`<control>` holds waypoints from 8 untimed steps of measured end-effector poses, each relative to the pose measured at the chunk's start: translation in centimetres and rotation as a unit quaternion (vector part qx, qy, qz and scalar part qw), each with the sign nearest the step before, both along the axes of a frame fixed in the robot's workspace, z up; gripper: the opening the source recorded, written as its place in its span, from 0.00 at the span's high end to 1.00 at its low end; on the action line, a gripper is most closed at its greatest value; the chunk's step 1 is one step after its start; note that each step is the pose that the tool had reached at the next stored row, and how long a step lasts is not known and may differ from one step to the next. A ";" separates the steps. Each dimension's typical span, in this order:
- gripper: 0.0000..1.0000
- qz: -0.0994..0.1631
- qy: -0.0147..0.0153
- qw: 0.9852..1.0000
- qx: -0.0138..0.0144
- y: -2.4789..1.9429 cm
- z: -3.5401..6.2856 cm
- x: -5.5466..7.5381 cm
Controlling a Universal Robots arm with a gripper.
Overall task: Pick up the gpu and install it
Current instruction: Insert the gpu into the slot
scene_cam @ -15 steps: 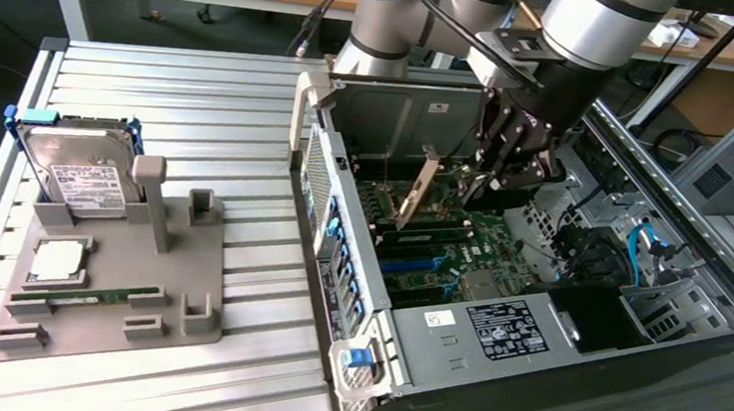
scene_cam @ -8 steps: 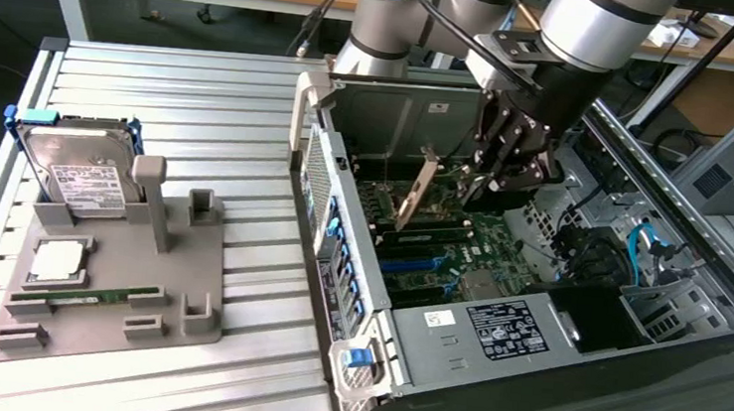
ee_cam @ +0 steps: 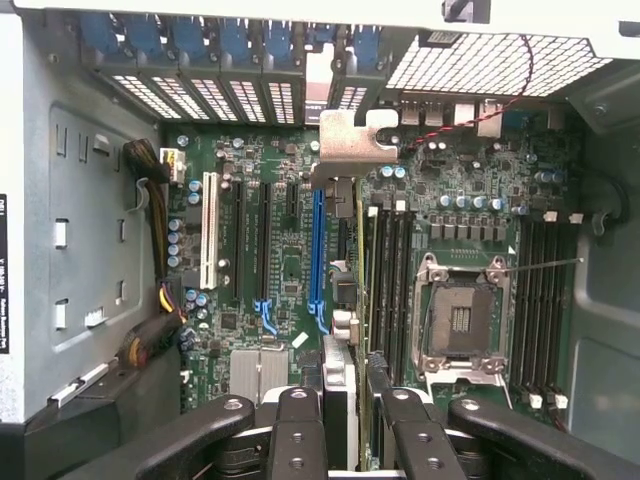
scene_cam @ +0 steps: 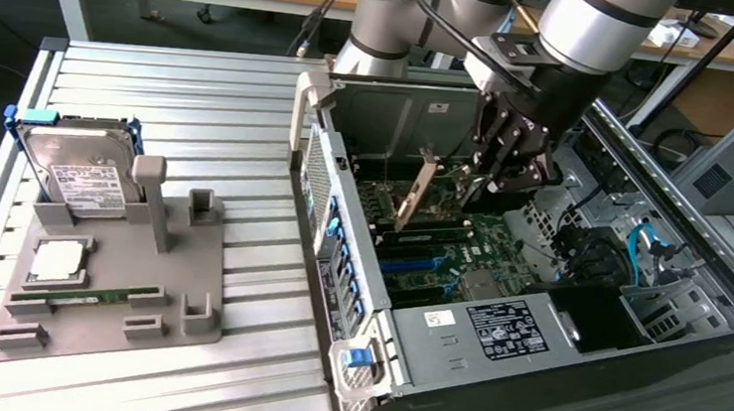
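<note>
The gpu (scene_cam: 415, 192) hangs inside the open computer case (scene_cam: 529, 339), just above the motherboard (scene_cam: 449, 263). Its pale bracket strip faces the exterior view's left, and the board runs back to my gripper (scene_cam: 489, 181), which is shut on it. In the wrist view the gpu (ee_cam: 350, 150) appears edge-on, bracket at the far end by the rear slot covers. The thin board passes between my black fingers (ee_cam: 298, 430). It sits over the strip between the blue expansion slot (ee_cam: 318, 250) and the memory slots (ee_cam: 385, 270), not seated.
A grey fixture tray (scene_cam: 187, 289) on the slatted table (scene_cam: 191, 90) holds a silver hard drive (scene_cam: 77, 175), a green memory stick (scene_cam: 93, 296) and a square chip (scene_cam: 56, 258). Inside the case are a CPU socket (ee_cam: 460, 320), a white slot (ee_cam: 208, 230) and cable bundles (ee_cam: 155, 200).
</note>
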State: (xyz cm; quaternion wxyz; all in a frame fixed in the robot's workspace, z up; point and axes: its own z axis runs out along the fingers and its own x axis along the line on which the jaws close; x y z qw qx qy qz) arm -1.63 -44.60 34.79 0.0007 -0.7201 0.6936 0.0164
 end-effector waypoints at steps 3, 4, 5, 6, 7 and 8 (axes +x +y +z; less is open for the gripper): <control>0.73 0.000 0.000 1.000 0.000 -0.02 -0.14 -0.1; 0.73 0.000 0.000 1.000 0.000 -0.03 -0.18 -0.1; 0.73 0.000 0.000 1.000 0.000 -0.04 -0.22 -0.1; 0.73 0.000 0.000 1.000 0.000 -0.04 -0.25 -0.1; 0.73 0.000 0.000 1.000 0.000 -0.05 -0.30 -0.1; 0.73 0.000 0.000 1.000 0.000 -0.06 -0.33 -0.2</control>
